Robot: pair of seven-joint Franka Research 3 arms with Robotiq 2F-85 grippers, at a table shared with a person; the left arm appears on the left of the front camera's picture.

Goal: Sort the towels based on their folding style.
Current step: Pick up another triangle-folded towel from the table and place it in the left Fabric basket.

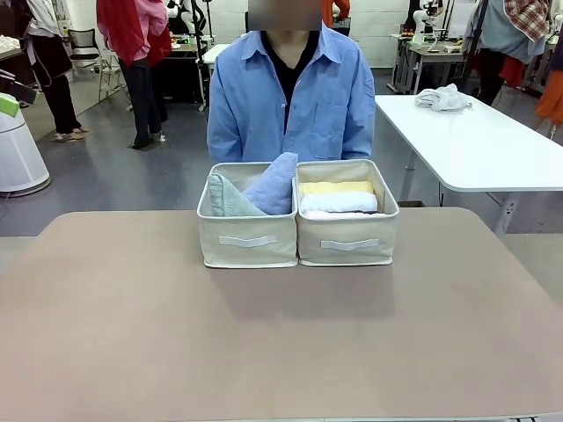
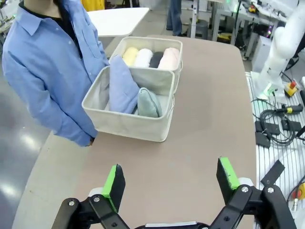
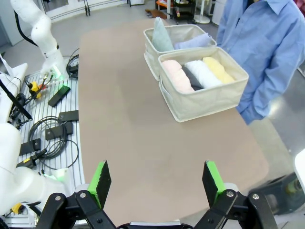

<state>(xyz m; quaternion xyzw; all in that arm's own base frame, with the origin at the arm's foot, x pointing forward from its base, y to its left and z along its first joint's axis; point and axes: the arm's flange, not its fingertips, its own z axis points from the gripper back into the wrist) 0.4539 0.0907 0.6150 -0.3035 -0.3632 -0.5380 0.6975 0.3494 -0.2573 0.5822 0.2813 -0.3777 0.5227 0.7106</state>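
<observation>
A smooth taupe desk (image 1: 281, 334) carries two beige fabric bins, touching. The left bin (image 1: 247, 239) holds two terry cones, lavender-blue (image 1: 274, 183) and grey-green (image 1: 227, 198); the right bin (image 1: 347, 239) holds rolled yellow (image 1: 336, 187), white (image 1: 339, 202), dark grey (image 2: 156, 59) and pale pink (image 2: 169, 58) towels. Both grippers, left (image 2: 170, 179) and right (image 3: 156, 179), have fingers apart, empty.

You see each pincer, left (image 2: 169, 179) and right (image 3: 157, 181), built of black linkage with silver screws and bright green pads, a white arm (image 3: 35, 28) trailing black cables, and the person (image 1: 290, 92) in a blue collared shirt over black.
</observation>
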